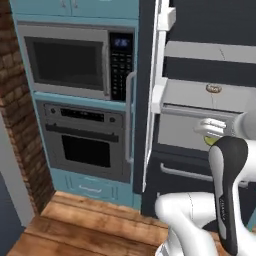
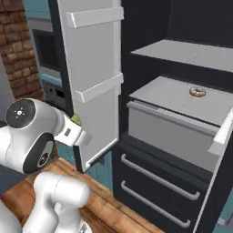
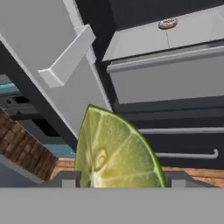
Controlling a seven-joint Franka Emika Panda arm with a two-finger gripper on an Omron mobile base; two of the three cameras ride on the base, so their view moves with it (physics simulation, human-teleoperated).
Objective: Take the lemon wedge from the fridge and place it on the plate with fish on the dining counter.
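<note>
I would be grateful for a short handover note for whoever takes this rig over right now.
Gripper: closed on the lemon wedge, which stands large between the fingertips in the hand view; a bit of it shows by the hand in the left base view.
Fridge: left door swung open, hand already outside and below the shelf level. A tan ring-shaped food sits on the grey shelf; leave it.
Done: wedge picked and brought out of the fridge.
Left: drive to the dining counter and set the wedge on the plate with fish.
</note>
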